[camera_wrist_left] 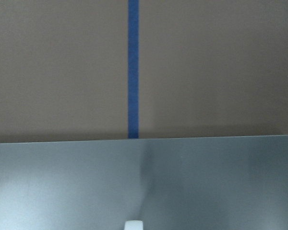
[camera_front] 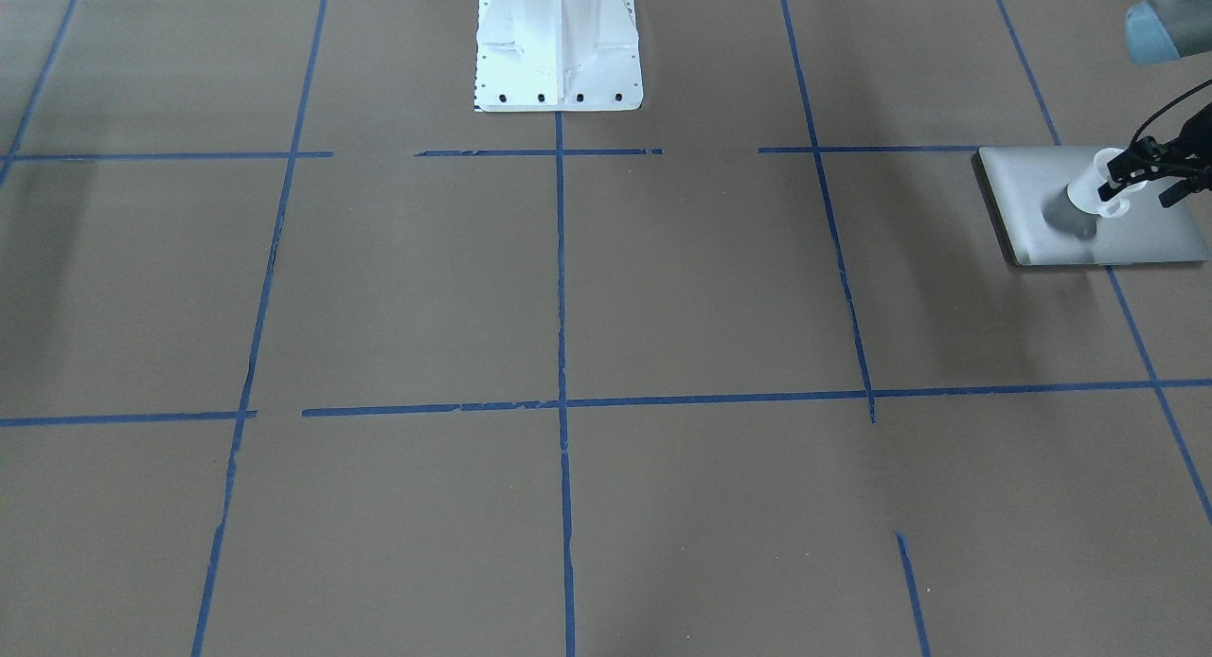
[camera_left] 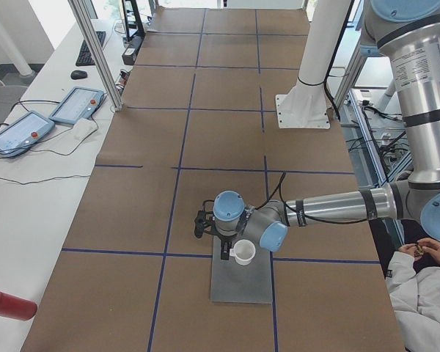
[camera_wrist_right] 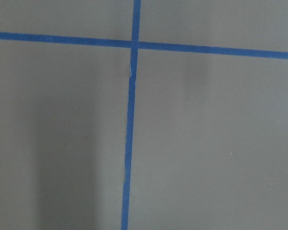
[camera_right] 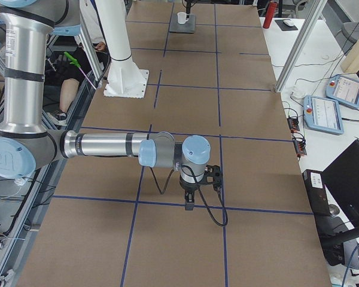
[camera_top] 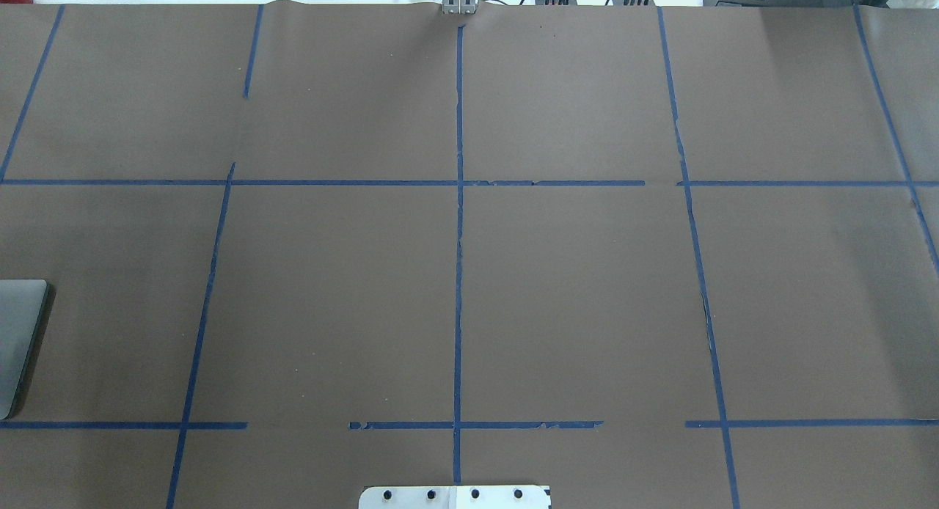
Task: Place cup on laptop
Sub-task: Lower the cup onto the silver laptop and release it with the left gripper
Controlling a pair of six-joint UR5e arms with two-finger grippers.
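Observation:
The silver-grey laptop [camera_front: 1051, 179] lies flat at the table's end on my left side; its edge shows in the overhead view [camera_top: 18, 333] and it fills the lower half of the left wrist view [camera_wrist_left: 206, 182]. The small white cup [camera_front: 1089, 191] stands upright over the lid's middle, also in the left side view [camera_left: 243, 254]. My left gripper [camera_front: 1131, 172] is open at the cup's rim. I cannot tell whether the cup's base touches the lid. My right gripper [camera_right: 189, 203] hangs low over bare table; I cannot tell if it is open or shut.
The white robot pedestal [camera_front: 559, 42] stands at the table's middle rear. Blue tape lines [camera_front: 561, 401] grid the brown table. A side bench holds two tablets [camera_left: 77, 106] and a red bottle [camera_left: 7, 304]. A seated person [camera_left: 425, 286] is beside the robot.

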